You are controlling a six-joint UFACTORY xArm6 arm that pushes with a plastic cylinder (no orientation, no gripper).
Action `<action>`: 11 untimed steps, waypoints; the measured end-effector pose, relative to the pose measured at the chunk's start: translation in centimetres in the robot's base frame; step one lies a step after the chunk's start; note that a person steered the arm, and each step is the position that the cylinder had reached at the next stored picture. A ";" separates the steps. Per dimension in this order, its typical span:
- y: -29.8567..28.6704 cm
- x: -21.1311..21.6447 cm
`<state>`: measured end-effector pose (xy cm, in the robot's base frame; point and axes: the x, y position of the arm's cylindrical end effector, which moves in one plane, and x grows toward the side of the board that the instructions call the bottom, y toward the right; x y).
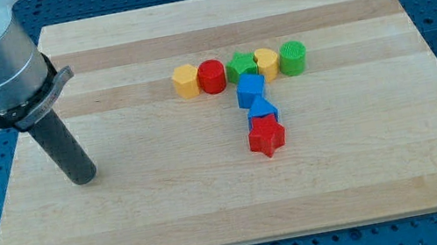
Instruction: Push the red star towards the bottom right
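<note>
Tool tip [82, 175] far left, 1 red star [266, 137] (untouched)

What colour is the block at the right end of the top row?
Green: the green cylinder, beside the yellow block. It shows in the camera view, the only one.

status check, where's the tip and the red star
My tip at the view's left, far from all blocks. Red star mid-board, blue block touching its top side. Nothing toward the bottom right.

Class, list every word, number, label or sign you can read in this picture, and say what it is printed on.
None: no readable text on the wooden board, the red star, the other coloured blocks, the rod or my tip, which rests far to the view's left of the star.
</note>
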<state>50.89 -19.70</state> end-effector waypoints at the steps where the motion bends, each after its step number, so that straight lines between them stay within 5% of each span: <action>1: 0.0 0.0; 4: 14.8 -1.2; 11: 30.9 1.3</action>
